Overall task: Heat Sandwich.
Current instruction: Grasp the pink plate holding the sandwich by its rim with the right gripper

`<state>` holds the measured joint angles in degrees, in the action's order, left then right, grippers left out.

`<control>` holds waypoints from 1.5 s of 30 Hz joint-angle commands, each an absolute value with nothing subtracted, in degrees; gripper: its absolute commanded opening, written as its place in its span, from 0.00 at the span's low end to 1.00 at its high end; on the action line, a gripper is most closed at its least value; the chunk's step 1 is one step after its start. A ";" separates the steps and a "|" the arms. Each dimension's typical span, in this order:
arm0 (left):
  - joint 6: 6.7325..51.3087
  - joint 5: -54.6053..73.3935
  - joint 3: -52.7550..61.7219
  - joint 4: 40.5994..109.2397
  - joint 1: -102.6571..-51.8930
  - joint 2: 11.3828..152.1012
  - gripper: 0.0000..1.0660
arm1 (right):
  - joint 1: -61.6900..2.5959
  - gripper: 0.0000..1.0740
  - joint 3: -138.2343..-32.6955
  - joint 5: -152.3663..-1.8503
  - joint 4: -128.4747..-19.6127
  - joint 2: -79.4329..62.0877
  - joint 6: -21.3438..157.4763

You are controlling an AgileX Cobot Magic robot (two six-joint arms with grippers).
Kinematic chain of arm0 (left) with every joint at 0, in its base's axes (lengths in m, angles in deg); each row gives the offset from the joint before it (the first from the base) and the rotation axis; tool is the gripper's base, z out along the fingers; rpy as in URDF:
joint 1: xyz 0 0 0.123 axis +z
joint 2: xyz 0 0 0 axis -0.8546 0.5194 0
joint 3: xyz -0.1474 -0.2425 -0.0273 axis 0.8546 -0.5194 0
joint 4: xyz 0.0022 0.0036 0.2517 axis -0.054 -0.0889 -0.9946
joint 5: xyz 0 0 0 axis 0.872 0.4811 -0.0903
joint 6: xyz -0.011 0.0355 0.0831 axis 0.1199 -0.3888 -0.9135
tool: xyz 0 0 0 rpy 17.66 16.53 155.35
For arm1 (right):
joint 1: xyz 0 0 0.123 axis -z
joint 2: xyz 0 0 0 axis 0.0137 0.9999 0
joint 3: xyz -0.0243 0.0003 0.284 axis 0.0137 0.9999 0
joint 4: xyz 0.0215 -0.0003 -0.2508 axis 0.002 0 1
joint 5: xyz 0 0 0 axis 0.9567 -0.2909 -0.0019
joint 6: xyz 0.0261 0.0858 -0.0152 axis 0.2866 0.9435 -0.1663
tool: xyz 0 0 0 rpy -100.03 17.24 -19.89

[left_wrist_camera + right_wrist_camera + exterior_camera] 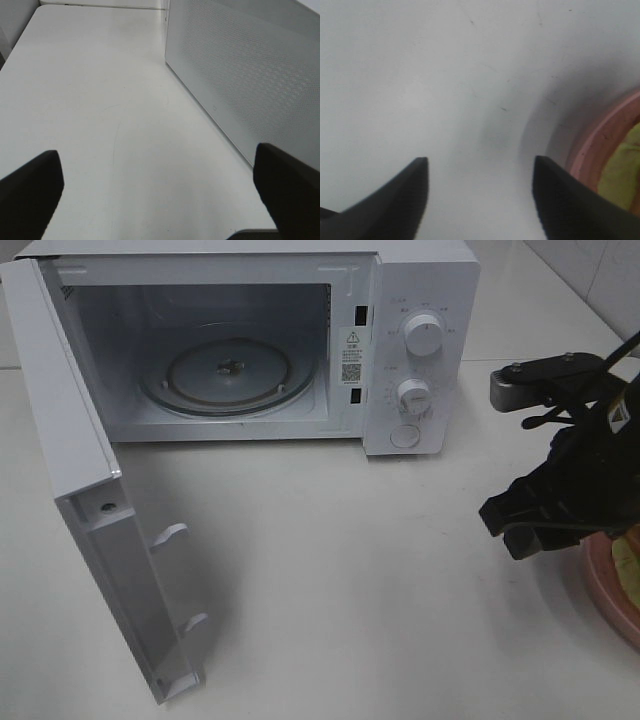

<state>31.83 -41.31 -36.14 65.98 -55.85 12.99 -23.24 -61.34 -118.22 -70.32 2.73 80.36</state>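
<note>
At the right edge of the exterior view, only a pale yellow-green strip of the sandwich (630, 562) shows on the round pink plate (608, 585); the picture's edge cuts off the rest. The right gripper (518, 528) hangs just left of the plate's rim. In its wrist view the right gripper (480, 160) is open over bare table, with the plate (590, 150) and the sandwich (620, 175) beside one finger. The left gripper (157, 150) is open and empty above the table, next to the microwave's perforated side wall (240, 65). It is out of the exterior view.
The white microwave (425, 380) stands at the back of the table. Its door (90, 490) is swung fully open toward the front left. The glass turntable (230, 370) inside carries nothing. White table (350, 590) stretches between door and plate.
</note>
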 commanded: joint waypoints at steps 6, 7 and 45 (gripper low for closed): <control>32.06 -40.74 -36.31 66.61 -56.13 11.90 0.92 | -17.92 0.94 -61.40 -121.71 -68.31 2.04 76.17; 32.06 -40.74 -36.31 66.61 -56.13 11.90 0.92 | -17.40 0.93 -61.40 -122.40 -68.31 2.04 76.23; 32.06 -40.74 -36.31 66.61 -56.13 11.90 0.92 | -8.69 0.85 -58.02 -115.70 -67.40 16.82 77.95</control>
<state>31.83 -41.31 -36.14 65.98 -55.85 12.99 -8.98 -58.25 -116.16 -68.37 15.05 77.55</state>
